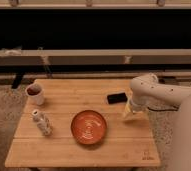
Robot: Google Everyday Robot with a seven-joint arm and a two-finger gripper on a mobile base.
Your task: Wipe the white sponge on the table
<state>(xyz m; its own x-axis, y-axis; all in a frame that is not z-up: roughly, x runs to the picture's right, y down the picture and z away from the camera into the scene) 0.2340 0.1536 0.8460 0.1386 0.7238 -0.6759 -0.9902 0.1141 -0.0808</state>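
Claw [132, 110] was low over the table [64, 152], right side, at the white sponge [127, 115]. Couldn't tell if it was gripping. Orange bowl [89, 127] sat nearby.

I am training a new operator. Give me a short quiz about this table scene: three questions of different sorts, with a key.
1. True or false: the orange bowl stands between the spotted bottle and the gripper.
2. Where over the table is the gripper? A) at the picture's left end B) low, at the white sponge, on the picture's right C) high above the bowl
3. What lies on the table just behind the gripper, toward the far edge?
Key: 1 true; 2 B; 3 the flat black object.
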